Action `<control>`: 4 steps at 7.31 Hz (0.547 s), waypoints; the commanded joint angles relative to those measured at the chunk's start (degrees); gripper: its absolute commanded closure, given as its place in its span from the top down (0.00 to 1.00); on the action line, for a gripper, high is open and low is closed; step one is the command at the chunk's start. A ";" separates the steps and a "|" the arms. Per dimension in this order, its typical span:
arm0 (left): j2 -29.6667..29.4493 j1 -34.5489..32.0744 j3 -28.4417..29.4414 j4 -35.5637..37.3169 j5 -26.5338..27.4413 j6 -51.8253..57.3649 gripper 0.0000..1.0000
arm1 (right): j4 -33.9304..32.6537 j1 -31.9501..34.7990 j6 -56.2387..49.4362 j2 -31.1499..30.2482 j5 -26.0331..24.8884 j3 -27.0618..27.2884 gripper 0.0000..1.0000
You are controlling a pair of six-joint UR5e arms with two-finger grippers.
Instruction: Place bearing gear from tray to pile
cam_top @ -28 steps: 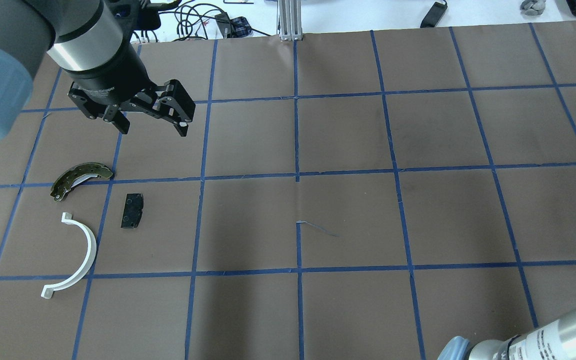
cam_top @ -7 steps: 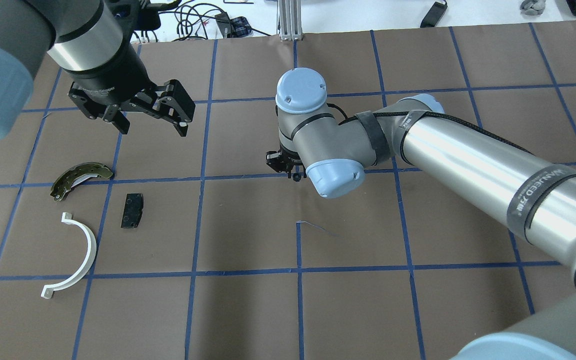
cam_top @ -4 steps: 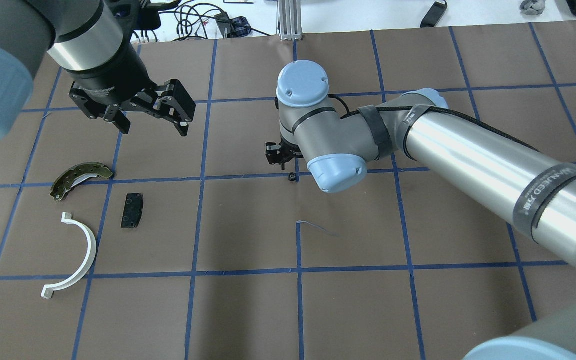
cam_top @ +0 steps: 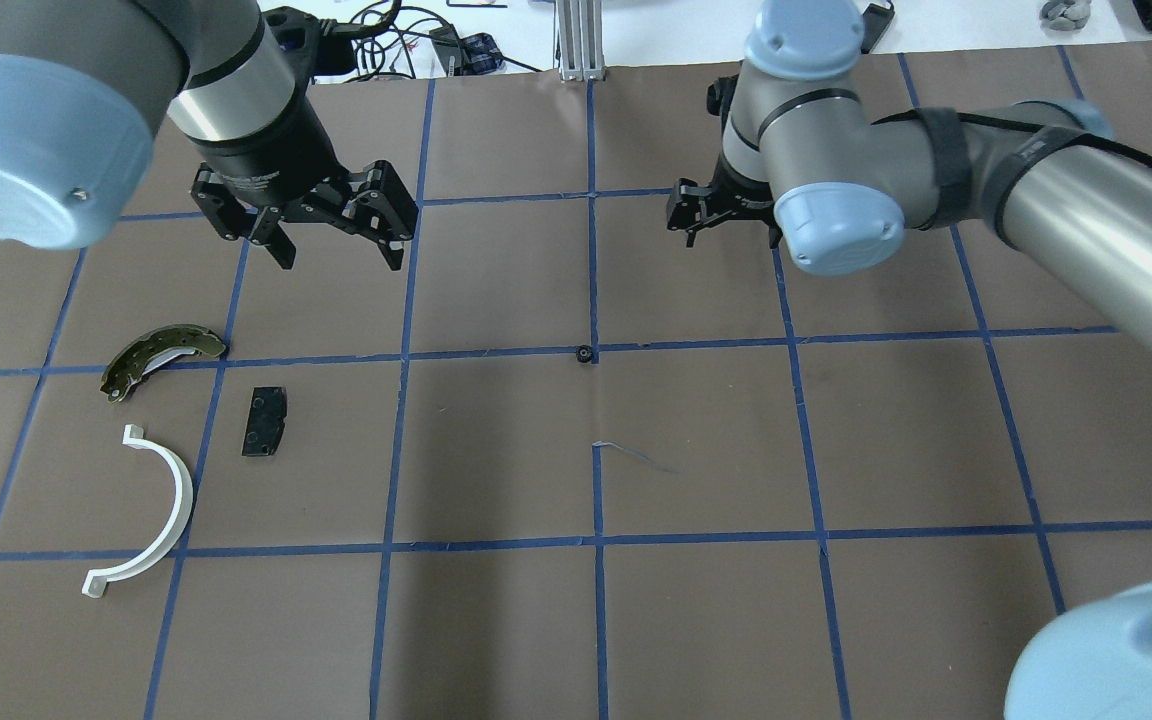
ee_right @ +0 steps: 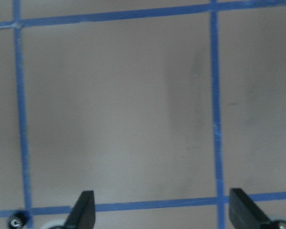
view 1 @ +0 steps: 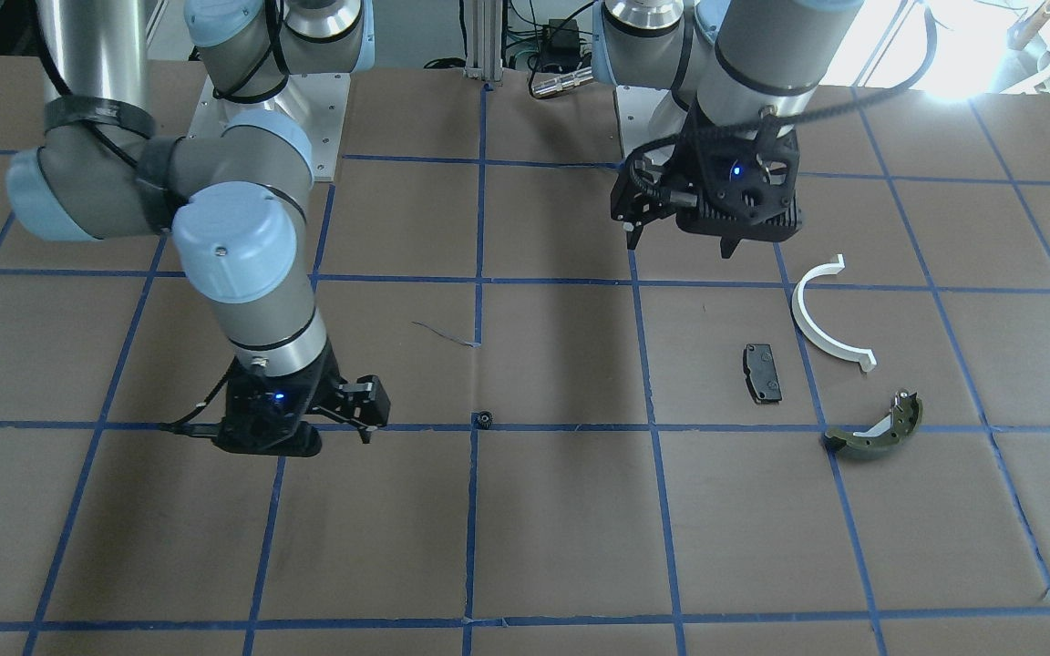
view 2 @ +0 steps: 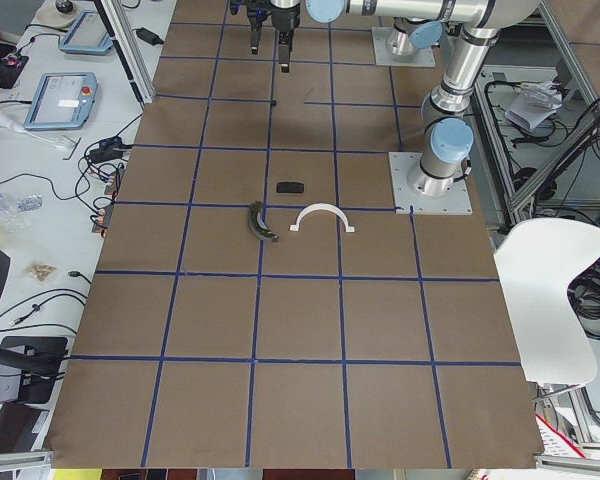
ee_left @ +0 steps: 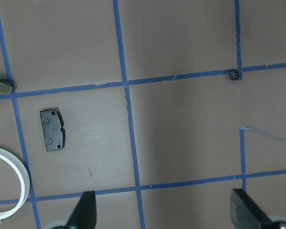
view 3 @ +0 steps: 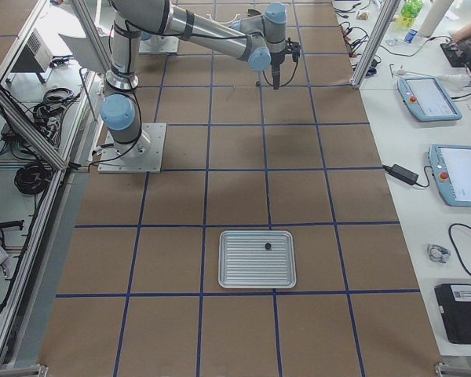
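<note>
The bearing gear [cam_top: 584, 354] lies on the table [cam_top: 696, 620], near its middle, right where two blue tape lines cross. It touches no fingers. The right gripper [ee_right: 162, 193] hangs above the table with its two fingers spread wide and nothing between them. In its wrist view the gear sits just outside one finger, not in the gap. The left gripper [cam_top: 339, 258] is wide open too and holds nothing. The gear is well apart from it.

There is one gear on the table. The pile, left of the table's middle, has three parts, one of each. From near to far they are a white half-ring [cam_top: 161, 510], a small black pad [cam_top: 264, 421] and a green brake shoe [cam_top: 161, 352]. None of them touch.

One metal tray [view 3: 257, 275] lies near the table's right end. It holds one tiny dark thing [view 3: 267, 247], maybe another gear, but it is too small to tell.
</note>
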 commanded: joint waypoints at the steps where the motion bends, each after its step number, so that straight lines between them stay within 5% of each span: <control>1: -8.42 -4.60 0.00 8.74 -1.75 -2.15 1.00 | 3.13 -7.85 -12.32 -3.76 -8.60 1.71 1.00; 4: -18.97 -11.29 0.18 21.93 -0.62 -8.73 1.00 | 3.92 -24.43 -24.74 -4.30 0.56 1.81 1.00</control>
